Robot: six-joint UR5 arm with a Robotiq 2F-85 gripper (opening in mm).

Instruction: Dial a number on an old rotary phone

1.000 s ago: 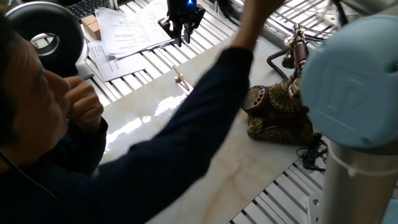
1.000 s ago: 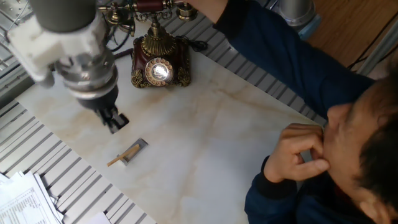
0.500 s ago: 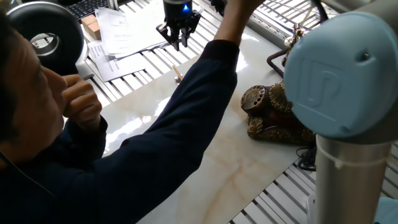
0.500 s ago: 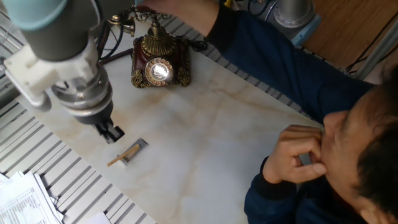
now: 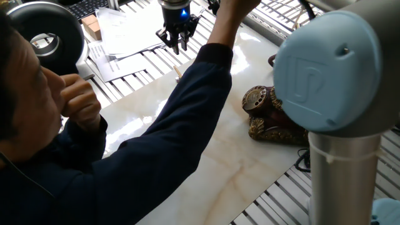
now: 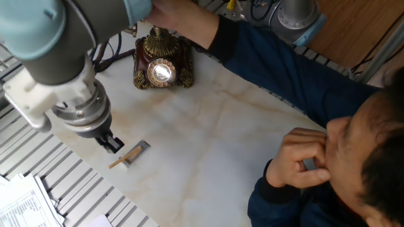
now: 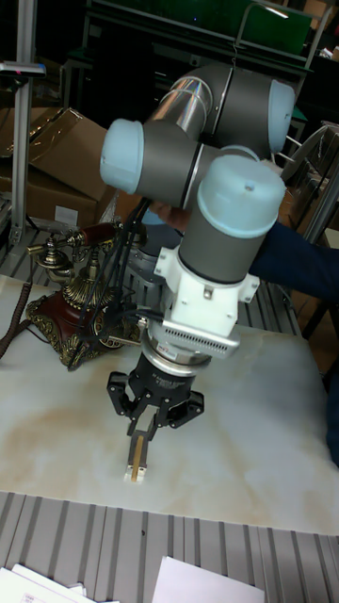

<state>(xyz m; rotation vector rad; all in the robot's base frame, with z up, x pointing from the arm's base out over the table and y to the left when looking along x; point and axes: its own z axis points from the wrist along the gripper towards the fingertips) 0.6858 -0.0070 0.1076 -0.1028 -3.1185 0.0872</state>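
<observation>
The old rotary phone (image 6: 160,65) stands at the far end of the marble tabletop, its round dial (image 6: 161,72) facing up. It also shows as the phone (image 5: 265,115) behind the robot's elbow and as the phone (image 7: 73,306) with its handset (image 7: 66,247) on the cradle. My gripper (image 6: 114,144) hangs low over the marble well away from the phone, partly open with nothing in it. Well below its tips a small wooden stick (image 6: 129,156) lies flat. A person's hand (image 6: 165,11) reaches to the robot's arm.
A person leans over the table, a dark-sleeved arm (image 5: 187,119) stretched across it. Papers (image 5: 125,31) and a round black device (image 5: 44,34) lie past the marble's edge on the slatted frame. The robot's big elbow joint (image 5: 328,69) blocks part of the phone.
My gripper has drifted away from the phone toward the slatted edge, closer to the stick. The robot's elbow has swung across, now covering the handset. The person's hand stays at the robot's arm.
</observation>
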